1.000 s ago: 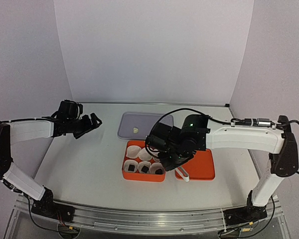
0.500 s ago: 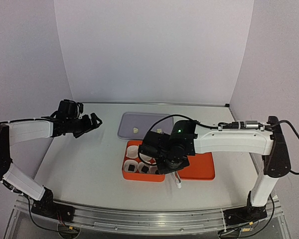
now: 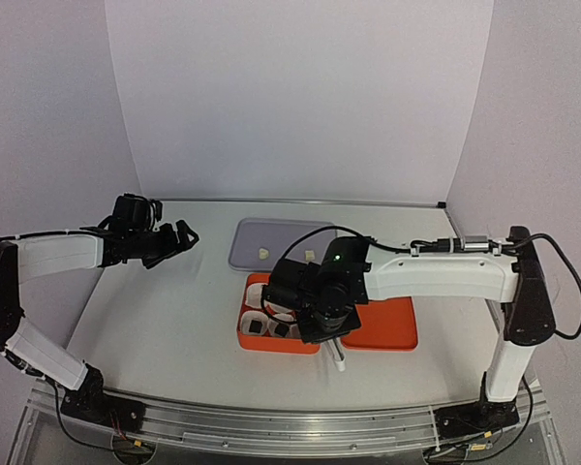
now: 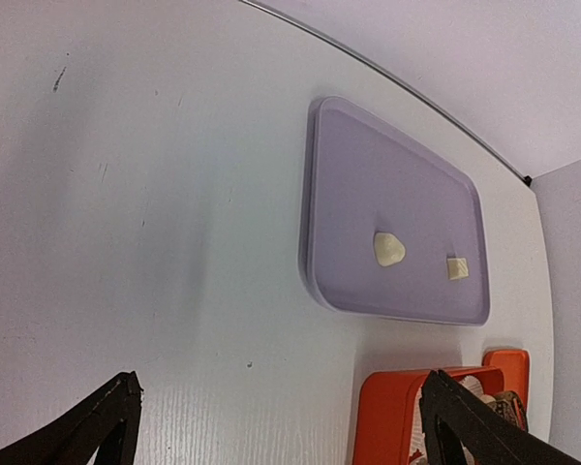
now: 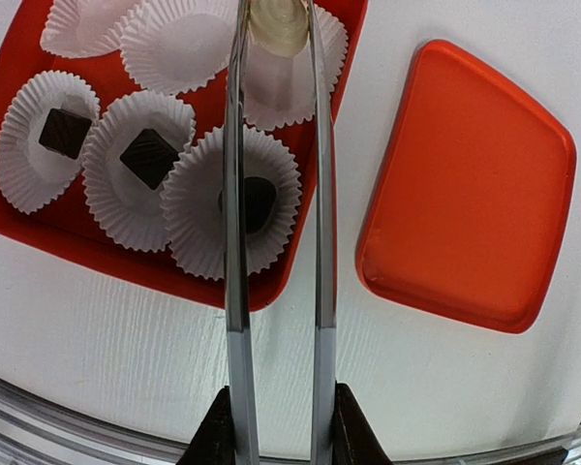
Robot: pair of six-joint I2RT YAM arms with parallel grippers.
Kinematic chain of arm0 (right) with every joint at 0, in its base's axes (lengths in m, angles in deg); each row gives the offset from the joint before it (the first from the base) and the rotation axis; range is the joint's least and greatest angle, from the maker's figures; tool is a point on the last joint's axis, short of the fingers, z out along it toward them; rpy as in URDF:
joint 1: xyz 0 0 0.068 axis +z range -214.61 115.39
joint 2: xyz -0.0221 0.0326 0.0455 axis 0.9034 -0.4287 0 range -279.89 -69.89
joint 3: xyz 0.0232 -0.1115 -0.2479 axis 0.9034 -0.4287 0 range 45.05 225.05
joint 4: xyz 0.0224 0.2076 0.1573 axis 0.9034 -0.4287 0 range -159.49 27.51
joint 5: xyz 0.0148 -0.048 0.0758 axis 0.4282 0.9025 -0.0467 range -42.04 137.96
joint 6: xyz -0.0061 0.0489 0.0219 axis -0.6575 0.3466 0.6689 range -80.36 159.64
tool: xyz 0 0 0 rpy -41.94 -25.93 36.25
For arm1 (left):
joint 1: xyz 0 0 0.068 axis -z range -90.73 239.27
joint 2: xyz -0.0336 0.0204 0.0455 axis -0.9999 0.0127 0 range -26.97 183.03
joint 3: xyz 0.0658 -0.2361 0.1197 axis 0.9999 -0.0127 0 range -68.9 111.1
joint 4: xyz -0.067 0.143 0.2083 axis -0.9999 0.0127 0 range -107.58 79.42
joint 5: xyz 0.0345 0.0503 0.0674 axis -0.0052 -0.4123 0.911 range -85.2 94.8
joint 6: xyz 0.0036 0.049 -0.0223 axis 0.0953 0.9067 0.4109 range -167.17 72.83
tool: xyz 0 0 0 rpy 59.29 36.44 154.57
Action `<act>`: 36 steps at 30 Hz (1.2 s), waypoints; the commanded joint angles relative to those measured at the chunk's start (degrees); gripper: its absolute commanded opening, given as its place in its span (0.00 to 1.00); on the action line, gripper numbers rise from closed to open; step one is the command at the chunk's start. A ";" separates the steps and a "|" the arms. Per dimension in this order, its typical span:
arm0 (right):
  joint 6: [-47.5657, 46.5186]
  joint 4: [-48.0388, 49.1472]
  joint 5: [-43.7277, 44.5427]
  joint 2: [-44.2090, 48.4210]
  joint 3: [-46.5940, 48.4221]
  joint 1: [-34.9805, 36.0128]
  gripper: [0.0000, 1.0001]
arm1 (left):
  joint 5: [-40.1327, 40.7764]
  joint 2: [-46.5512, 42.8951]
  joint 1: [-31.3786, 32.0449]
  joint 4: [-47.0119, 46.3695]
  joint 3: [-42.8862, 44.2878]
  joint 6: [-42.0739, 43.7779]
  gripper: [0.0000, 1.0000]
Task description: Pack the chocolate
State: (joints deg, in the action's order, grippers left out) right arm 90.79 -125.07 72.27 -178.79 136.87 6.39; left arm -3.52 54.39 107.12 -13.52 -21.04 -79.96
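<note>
My right gripper [image 5: 276, 417] is shut on metal tongs [image 5: 234, 242]. The tong tips pinch a cream chocolate [image 5: 278, 24] over a white paper cup in the orange box [image 5: 126, 262]. Three front-row cups each hold a dark chocolate [image 5: 63, 133] [image 5: 148, 157] [image 5: 261, 199]. From above, the right gripper [image 3: 321, 315] hangs over the box's [image 3: 271, 341] right end. Two cream chocolates [image 4: 388, 249] [image 4: 457, 268] lie on the lilac tray [image 4: 368, 174]. My left gripper [image 4: 281, 426] is open and empty, to the left of the tray [image 3: 281, 237].
The orange lid [image 5: 465, 194] lies flat just right of the box. The tongs' rear end [image 3: 340, 360] sticks out toward the table's near edge. White walls close in the table at the back and both sides.
My right arm has come down a little over the box, carrying the tongs and the cream chocolate. The left arm has not moved.
</note>
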 commanded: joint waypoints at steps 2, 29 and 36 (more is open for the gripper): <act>1.06 -0.45 0.92 -1.46 2.50 0.19 0.00 | -0.73 -1.83 0.13 -0.85 -0.60 1.36 1.00; 3.90 -0.59 -0.74 -0.12 -0.77 0.48 0.01 | -0.71 -2.13 0.10 -0.84 -0.90 1.68 1.00; 3.51 -0.57 -0.22 -0.73 -0.16 0.69 0.01 | -0.47 -2.25 0.09 -0.93 -1.00 1.68 1.00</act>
State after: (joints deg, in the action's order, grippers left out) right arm 93.75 -125.06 71.09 -180.56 135.88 6.59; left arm -4.08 54.39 107.12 -13.52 -21.06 -79.13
